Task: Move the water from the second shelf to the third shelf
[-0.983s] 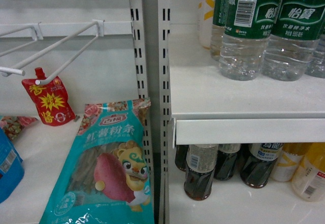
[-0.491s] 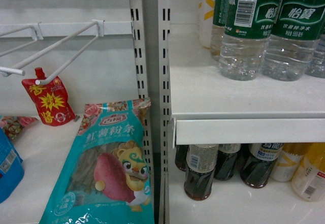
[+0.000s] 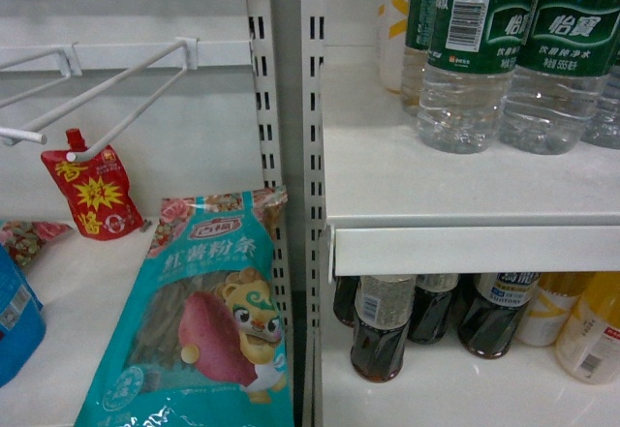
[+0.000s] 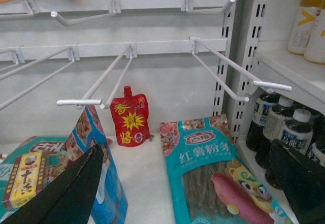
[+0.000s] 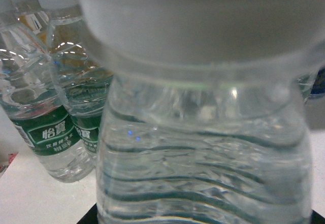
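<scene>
A clear ribbed water bottle (image 5: 203,148) fills the right wrist view, its white cap at the top edge. My right gripper (image 5: 203,218) is shut on it; only dark slivers of the gripper show at the bottom corners beside the bottle. More water bottles (image 5: 48,127) with green labels stand on the white shelf to its left. In the head view four green-labelled water bottles (image 3: 475,59) stand on the upper right shelf (image 3: 465,190); neither arm shows there. My left gripper (image 4: 185,145) hangs open and empty over the left bay.
Dark tea bottles (image 3: 383,325) and yellow bottles (image 3: 596,335) stand under the water shelf. The left bay holds a teal noodle bag (image 3: 208,320), a red sauce pouch (image 3: 92,195), a blue box (image 4: 104,183) and white peg hooks (image 4: 223,74). Slotted uprights (image 3: 291,107) divide the bays.
</scene>
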